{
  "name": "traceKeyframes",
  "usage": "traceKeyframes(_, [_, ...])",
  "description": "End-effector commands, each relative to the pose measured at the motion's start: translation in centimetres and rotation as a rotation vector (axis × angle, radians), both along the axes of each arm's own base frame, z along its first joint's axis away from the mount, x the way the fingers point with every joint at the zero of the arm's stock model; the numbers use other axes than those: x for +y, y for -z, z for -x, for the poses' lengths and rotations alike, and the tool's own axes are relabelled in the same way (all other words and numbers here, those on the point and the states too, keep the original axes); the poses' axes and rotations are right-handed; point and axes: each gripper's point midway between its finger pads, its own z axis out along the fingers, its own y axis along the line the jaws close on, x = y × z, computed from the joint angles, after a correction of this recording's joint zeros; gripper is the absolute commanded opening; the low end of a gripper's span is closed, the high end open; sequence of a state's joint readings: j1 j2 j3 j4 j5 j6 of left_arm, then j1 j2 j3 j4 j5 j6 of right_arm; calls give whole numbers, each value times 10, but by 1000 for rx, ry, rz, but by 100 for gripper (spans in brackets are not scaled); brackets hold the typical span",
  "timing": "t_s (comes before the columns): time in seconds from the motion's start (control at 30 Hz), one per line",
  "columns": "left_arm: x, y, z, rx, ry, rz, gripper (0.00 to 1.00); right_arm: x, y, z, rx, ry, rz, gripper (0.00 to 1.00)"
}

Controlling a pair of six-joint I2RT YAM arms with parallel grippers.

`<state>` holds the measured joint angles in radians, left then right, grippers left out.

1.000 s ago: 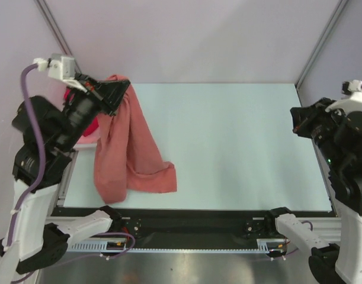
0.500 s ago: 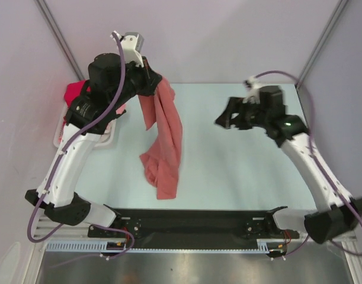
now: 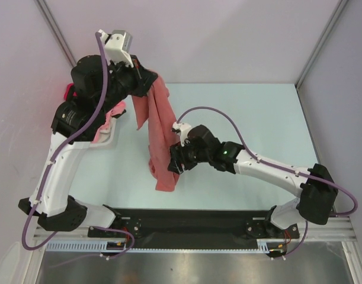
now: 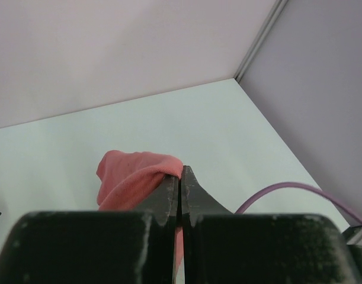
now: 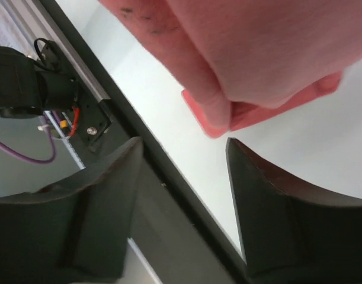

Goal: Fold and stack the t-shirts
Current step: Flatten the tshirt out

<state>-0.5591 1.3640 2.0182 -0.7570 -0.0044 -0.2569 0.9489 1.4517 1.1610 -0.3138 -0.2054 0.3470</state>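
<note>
A dusty salmon-red t-shirt (image 3: 160, 127) hangs bunched in the air over the left part of the pale table (image 3: 258, 118). My left gripper (image 3: 146, 81) is shut on its top edge, and in the left wrist view the cloth (image 4: 130, 177) bulges out beside the closed gripper tips (image 4: 181, 171). My right gripper (image 3: 176, 158) is open beside the shirt's lower half. Seen from the right wrist, the hanging cloth (image 5: 258, 53) ends just above the gap of this gripper (image 5: 183, 145), with nothing between the fingers. A light pink t-shirt (image 3: 106, 115) and a crimson one (image 3: 69, 92) lie at the far left.
A white basket (image 3: 109, 139) stands at the table's left edge, under the left arm, holding the pink and crimson cloth. The black rail (image 3: 198, 216) runs along the near edge, close below the right gripper. Grey walls enclose the back and sides.
The right arm has swung in from the right side to the shirt's lower half, its gripper now open. The left arm moved the shirt a little to the right and down.
</note>
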Motion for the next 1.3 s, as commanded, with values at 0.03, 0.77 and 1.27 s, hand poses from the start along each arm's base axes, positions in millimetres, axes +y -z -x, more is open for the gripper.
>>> traceKeyframes(0.03, [-2,-43,20,-95,54,118,1,20,21,-9,-68,90,29,60])
traceKeyframes(0.77, [33,-39,48,-104,-30,127,0,-9,11,-10,-192,312,102,0])
traceKeyframes(1.27, [60,-29,71,-86,-90,94,0,-228,-188,4,-419,712,84,0])
